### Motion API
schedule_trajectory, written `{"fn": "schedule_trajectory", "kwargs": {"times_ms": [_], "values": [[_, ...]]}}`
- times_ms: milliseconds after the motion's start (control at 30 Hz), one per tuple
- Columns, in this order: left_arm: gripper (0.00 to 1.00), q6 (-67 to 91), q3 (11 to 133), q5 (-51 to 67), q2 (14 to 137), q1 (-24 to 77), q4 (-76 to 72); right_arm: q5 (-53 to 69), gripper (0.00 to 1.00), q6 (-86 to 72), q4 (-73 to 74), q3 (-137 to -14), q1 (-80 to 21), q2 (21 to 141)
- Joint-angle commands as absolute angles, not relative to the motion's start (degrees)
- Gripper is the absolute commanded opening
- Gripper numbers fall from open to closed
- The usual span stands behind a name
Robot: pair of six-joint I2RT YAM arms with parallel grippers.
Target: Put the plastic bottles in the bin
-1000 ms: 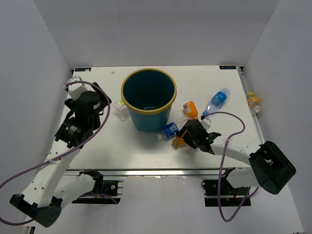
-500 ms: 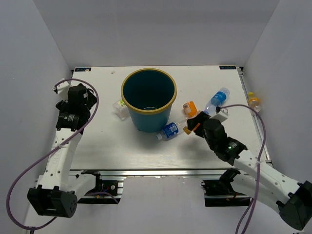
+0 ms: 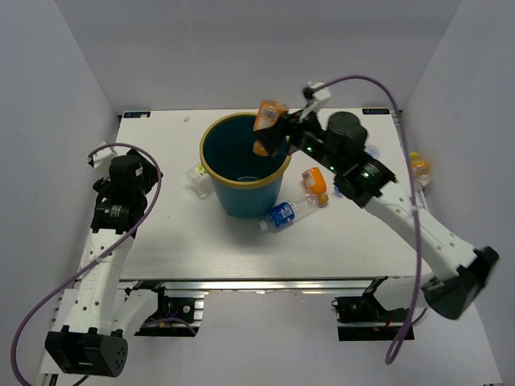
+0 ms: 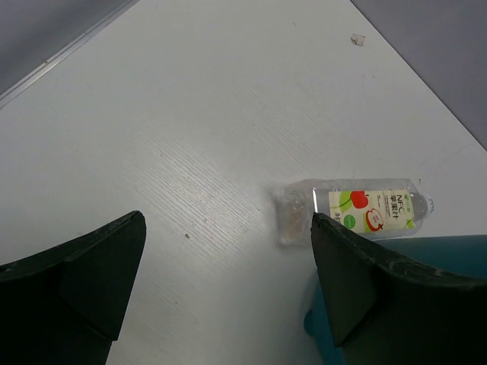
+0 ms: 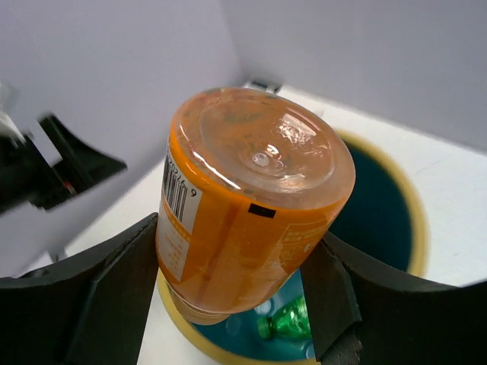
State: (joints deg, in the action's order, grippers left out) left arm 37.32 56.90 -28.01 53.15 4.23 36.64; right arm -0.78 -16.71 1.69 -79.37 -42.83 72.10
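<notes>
Orange bottle (image 5: 251, 205) clamped between the right gripper's (image 3: 272, 133) jaws above the teal bin's (image 3: 241, 199) rim; left gripper (image 4: 224, 274) spread wide over the table (image 4: 190, 114) near a green-labelled bottle (image 4: 358, 209) lying beside the bin

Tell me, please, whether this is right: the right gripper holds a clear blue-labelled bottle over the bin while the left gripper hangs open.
Not quite. The right wrist view shows the right gripper holding an orange bottle, not a clear blue-labelled one. It is over the bin, and the left gripper hangs open.
</notes>
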Motion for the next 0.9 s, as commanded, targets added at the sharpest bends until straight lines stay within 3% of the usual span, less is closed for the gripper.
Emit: {"fn": "schedule_trajectory", "kwargs": {"times_ms": [0,33,67,267,567,867], "values": [[0.98,37.97,54.67,-28.21,50.81,4.04,35.16,9.49,0.61,-13.10,6.67,-83.66,-43.50,78.30],[0.98,38.32,54.06,-28.47,49.76,4.13,34.90,9.06,0.68,-12.75,9.20,-86.54,-43.51,80.57],[0.98,38.41,53.53,-28.56,49.22,4.04,34.72,8.62,0.89,-12.48,10.88,-88.14,-43.51,81.64],[0.98,37.88,52.03,-29.52,46.67,4.04,33.57,0.71,0.89,-14.58,19.77,-95.45,-42.19,84.64],[0.98,37.35,51.15,-29.18,46.14,3.96,33.66,6.67,0.89,-20.83,18.98,-85.88,-23.50,76.65],[0.98,37.18,50.89,-30.94,45.27,4.04,33.58,0.36,0.89,-13.98,17.32,-73.05,-13.63,78.12]]}}
